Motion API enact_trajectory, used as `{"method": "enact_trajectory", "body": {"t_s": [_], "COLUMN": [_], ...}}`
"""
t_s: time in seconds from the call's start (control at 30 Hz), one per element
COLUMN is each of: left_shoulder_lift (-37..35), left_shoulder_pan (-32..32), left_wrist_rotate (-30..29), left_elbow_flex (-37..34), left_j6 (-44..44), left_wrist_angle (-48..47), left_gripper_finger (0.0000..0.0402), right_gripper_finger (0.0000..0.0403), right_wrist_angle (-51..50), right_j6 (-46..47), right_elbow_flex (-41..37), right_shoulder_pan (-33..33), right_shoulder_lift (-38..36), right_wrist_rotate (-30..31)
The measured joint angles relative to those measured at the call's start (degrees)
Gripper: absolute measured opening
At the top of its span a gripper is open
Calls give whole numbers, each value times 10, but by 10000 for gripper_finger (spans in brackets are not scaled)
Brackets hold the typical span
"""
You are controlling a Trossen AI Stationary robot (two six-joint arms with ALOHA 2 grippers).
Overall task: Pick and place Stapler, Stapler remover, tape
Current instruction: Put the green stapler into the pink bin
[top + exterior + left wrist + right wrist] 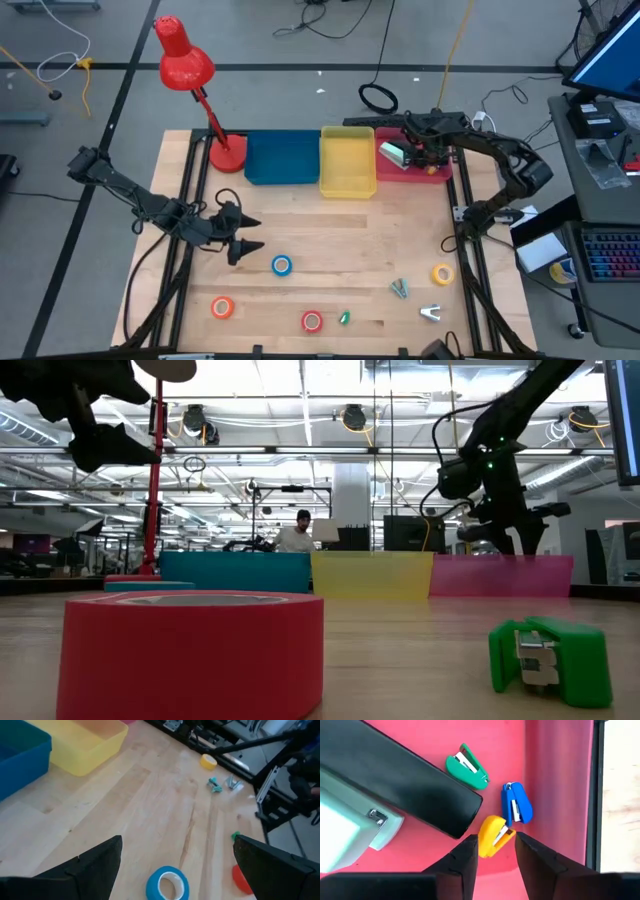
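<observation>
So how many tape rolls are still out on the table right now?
4, all on the bare wood: blue tape roll by the left gripper, orange tape roll front left, red tape roll front centre, yellow tape roll at right. None show in the bins.

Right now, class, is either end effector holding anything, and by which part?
Neither. The right end effector stands open over a yellow mini stapler in the pink bin; the left end effector hangs open above the blue tape roll.

1. My table (330, 255) is of pale wood planks with a black metal frame at its sides.
2. Around it I see a grey floor (280, 45) with dark lines and loose cables.
3. A red desk lamp (185, 65) stands at the table's far corner.
4. Beyond, a person (297, 532) sits under an open ceiling with pipes and round lights.
</observation>
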Motion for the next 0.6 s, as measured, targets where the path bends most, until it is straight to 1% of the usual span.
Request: {"method": "enact_trajectory", "body": {"t_s": [0.13,0.3,0.47,0.6], "left_shoulder_lift": [0,0,0,0], "left_shoulder_pan": [0,0,0,0], "left_wrist_rotate": [-1,-1,-1,-1], "left_elbow_flex": [0,0,0,0], "left_j6": [-15,-16,-15,-14], "left_wrist_angle": [17,53,94,118], "left_gripper_finger": [379,379,379,379], "right_gripper_finger": [114,103,100,102], "right_wrist_angle": [-11,-5,12,29], "right_j6": [11,10,18,34], "right_elbow_flex": [0,0,0,0], "right_shoulder_pan": [8,60,164,265], "right_shoulder_lift": [-26,-101,-195,-247], "right_wrist_rotate": [-24,-24,-24,-25]}}
